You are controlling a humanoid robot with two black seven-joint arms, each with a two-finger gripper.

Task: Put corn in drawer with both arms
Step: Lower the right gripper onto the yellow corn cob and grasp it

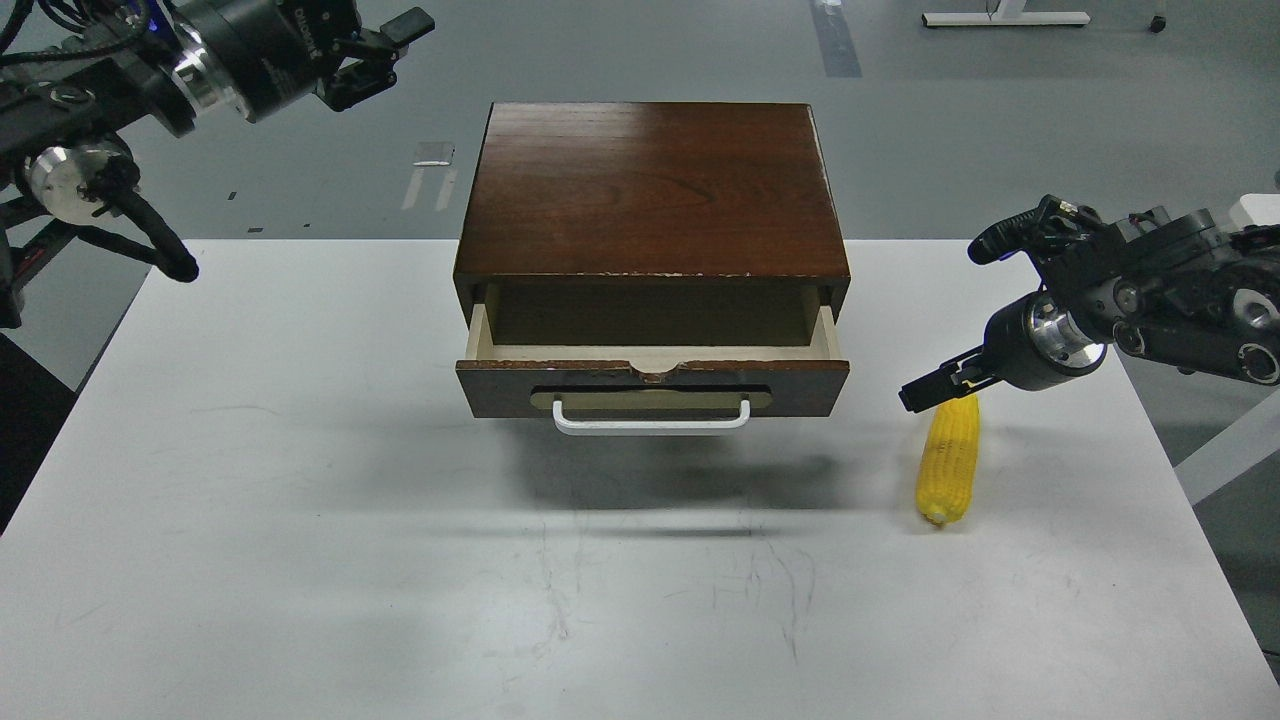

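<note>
Corn [949,462] sits just below my right gripper [935,385]; can't tell if its fingers are parted. Looks light, stiff, slick plastic, so grab mid-cob.

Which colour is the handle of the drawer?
White. The handle sits on a tan plate on the drawer front, in the head view.

Corn [948,460] right of drawer [652,372]
</note>
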